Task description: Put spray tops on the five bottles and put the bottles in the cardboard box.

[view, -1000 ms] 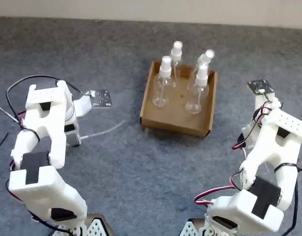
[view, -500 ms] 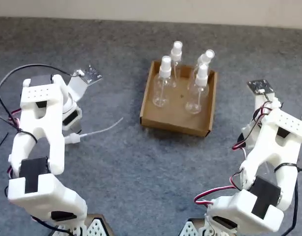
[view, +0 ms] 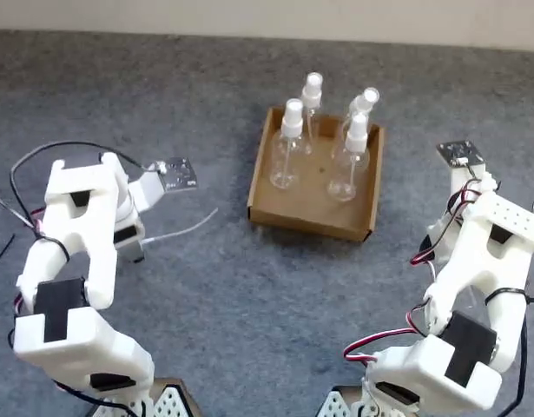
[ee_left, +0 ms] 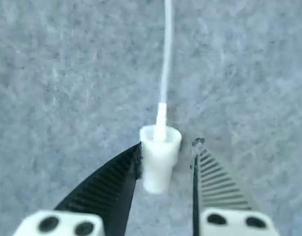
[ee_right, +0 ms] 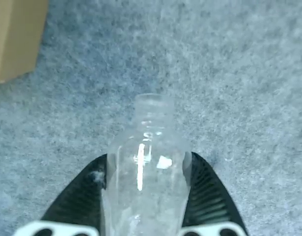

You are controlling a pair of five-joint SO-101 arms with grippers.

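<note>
A white spray top [ee_left: 159, 153] with a long thin tube [ee_left: 166, 54] lies on the grey carpet. My left gripper [ee_left: 165, 150] is open around its cap: one finger touches the cap, the other stands a little off. From above, the tube [view: 184, 228] trails out from under the left arm [view: 80, 213]. My right gripper [ee_right: 148, 162] is shut on a clear bottle [ee_right: 147, 162] with no top, held low over the carpet. The cardboard box [view: 265, 204] holds several clear bottles [view: 284, 161] with white spray tops on.
The right arm [view: 488, 234] stands to the right of the box. A corner of the box [ee_right: 15, 39] lies beyond the held bottle. Black cables [view: 41, 152] loop by the left arm. Open carpet [view: 275, 304] spreads between the arms.
The left arm's wrist swung up and back half a second ago, then came down again over the spray top. The right arm and the boxed bottles have kept still.
</note>
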